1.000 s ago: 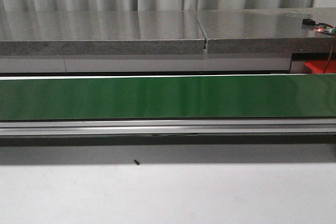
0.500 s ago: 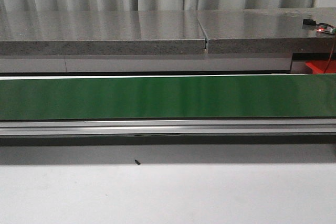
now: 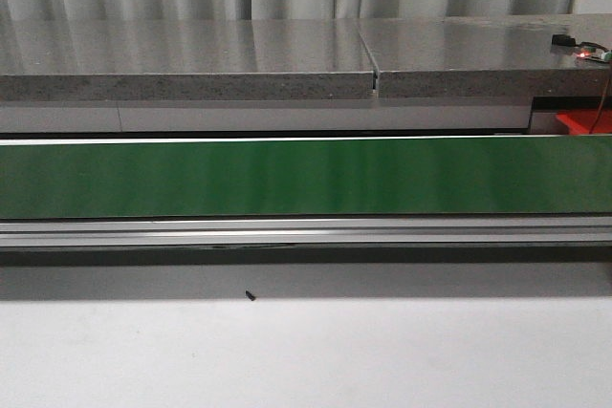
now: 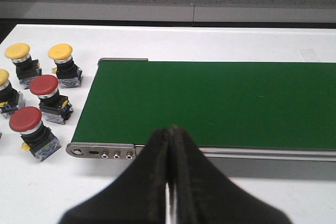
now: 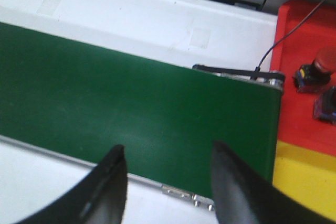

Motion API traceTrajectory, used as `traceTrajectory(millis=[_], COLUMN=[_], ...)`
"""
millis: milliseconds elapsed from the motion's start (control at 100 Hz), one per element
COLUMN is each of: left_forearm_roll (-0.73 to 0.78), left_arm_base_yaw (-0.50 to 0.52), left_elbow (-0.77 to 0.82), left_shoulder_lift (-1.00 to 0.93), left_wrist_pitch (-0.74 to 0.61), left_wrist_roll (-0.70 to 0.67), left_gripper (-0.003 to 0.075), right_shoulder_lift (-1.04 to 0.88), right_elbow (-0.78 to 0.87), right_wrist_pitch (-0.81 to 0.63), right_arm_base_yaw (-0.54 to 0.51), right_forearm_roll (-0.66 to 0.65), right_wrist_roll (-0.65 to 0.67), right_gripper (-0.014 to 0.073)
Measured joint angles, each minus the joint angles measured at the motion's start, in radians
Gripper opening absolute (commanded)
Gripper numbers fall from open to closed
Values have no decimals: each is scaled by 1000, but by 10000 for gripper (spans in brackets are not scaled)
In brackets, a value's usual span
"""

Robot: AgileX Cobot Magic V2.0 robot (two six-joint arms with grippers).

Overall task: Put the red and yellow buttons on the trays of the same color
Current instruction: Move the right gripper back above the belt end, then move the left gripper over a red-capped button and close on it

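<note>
In the left wrist view, two red buttons [image 4: 44, 85] [image 4: 26, 119] and several yellow buttons [image 4: 60, 52] [image 4: 17, 51] stand on the white table beside the end of the green conveyor belt [image 4: 220, 103]. My left gripper [image 4: 170, 128] is shut and empty over the belt's near edge. In the right wrist view, my right gripper [image 5: 167, 151] is open and empty over the belt [image 5: 131, 103]. A red tray [image 5: 307, 77] holds a red button [image 5: 317, 66]; a yellow tray [image 5: 304, 177] lies beside it. No gripper shows in the front view.
The front view shows the green belt [image 3: 306, 177] on its metal rail [image 3: 306, 232], a grey stone counter [image 3: 287, 54] behind, and a red tray corner [image 3: 583, 121] at the right. A black cable [image 5: 273, 51] runs to the belt's end.
</note>
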Motion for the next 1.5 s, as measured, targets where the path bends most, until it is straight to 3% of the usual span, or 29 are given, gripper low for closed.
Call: traceTrajectory(millis=[180,1160,1300,1500], left_forearm_roll=[0,-37,-25,-12], left_arm_base_yaw=[0,0,16,130], left_elbow=[0,-3,-84,-349], left_shoulder_lift=[0,5,86,336], left_wrist_pitch=[-1,-35,12,156], left_wrist_roll=[0,-6,-65,-91], left_gripper=[-20,-20,-20,-20], right_shoulder_lift=[-64,-68,-68,-68], right_elbow=[75,79,79,79], right_wrist_pitch=[0,2,2,2], right_arm_base_yaw=[0,0,0,0], right_forearm_roll=[0,0,0,0], right_wrist_roll=[4,7,7,7], right_gripper=[-74,-69,-69,-69])
